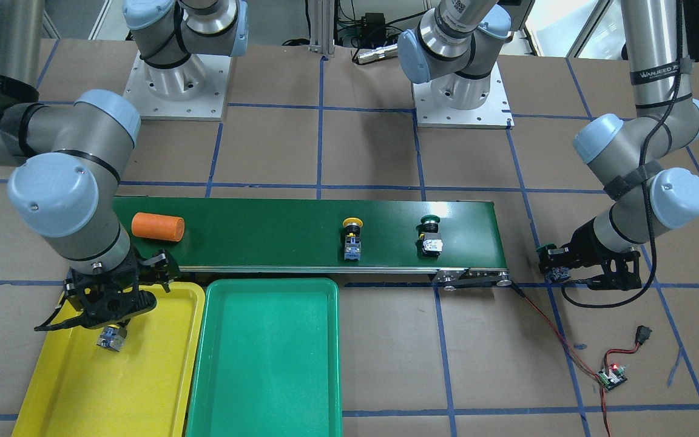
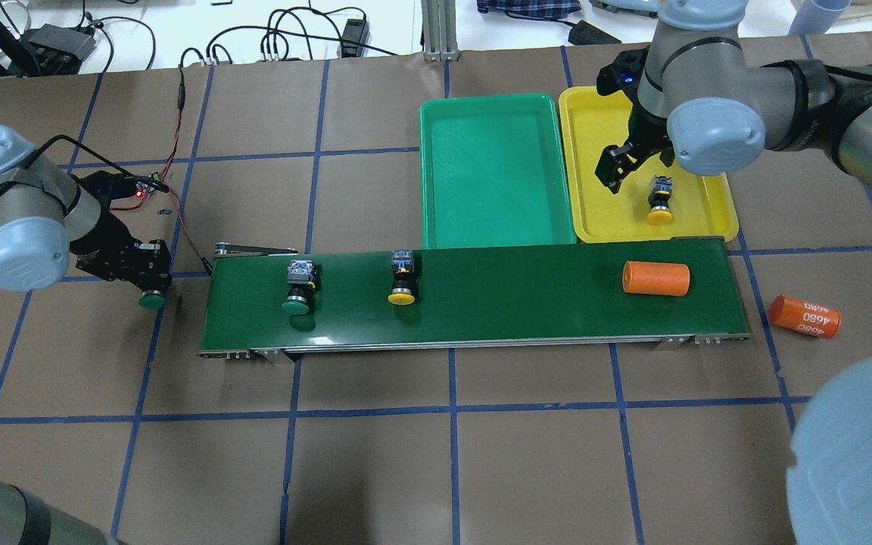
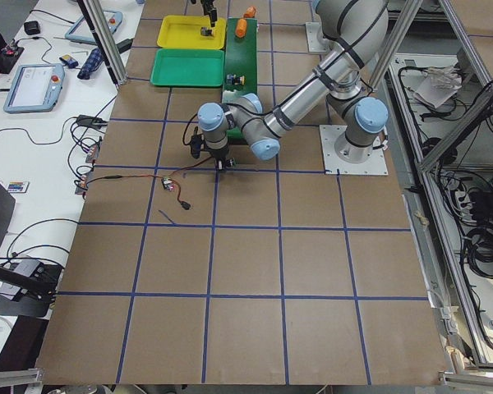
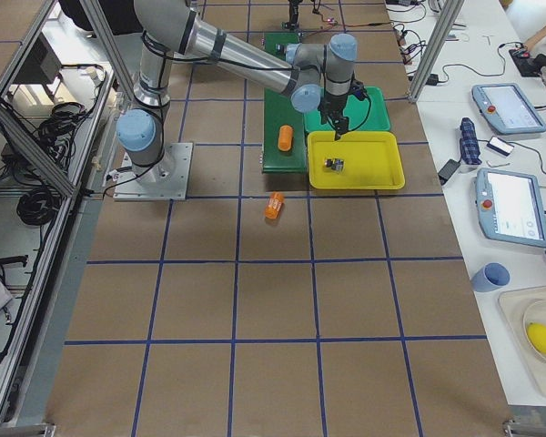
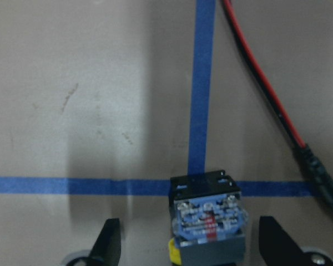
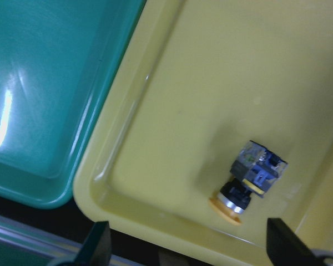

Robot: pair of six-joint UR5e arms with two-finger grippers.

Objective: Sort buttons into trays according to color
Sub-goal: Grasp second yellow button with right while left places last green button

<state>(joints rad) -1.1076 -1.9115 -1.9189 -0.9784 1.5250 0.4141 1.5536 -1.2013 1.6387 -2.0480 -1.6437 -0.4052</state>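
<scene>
- The yellow tray button [image 2: 660, 201] lies on its side in the yellow tray [image 2: 714, 221]. Its cap points at the rim on the belt side and sits close to that rim, while the tray's side walls are well apart from it.
- It has a yellow mushroom cap, a metal collar and a grey-and-black block body.
- The right gripper [image 2: 616, 174] hangs over the same tray, fingers spread wide and touching nothing, with the button just beside them.
- The green tray [image 2: 493, 174] sits edge to edge with the yellow one, and both butt against the conveyor belt [image 2: 519, 299].
- The yellow belt button [image 2: 402, 280] and the green belt button [image 2: 298, 289] lie mid-belt, well apart, caps towards the robot.
- The green table button [image 2: 152, 297] lies on the table [image 2: 375, 469] just off the belt's end, on a blue tape crossing.
- The left gripper [image 2: 150, 281] has just closed on it and holds it.
- One orange cylinder [image 2: 655, 278] lies on the belt near the yellow tray, and another [image 2: 805, 316] lies on the table past the belt's end.
</scene>
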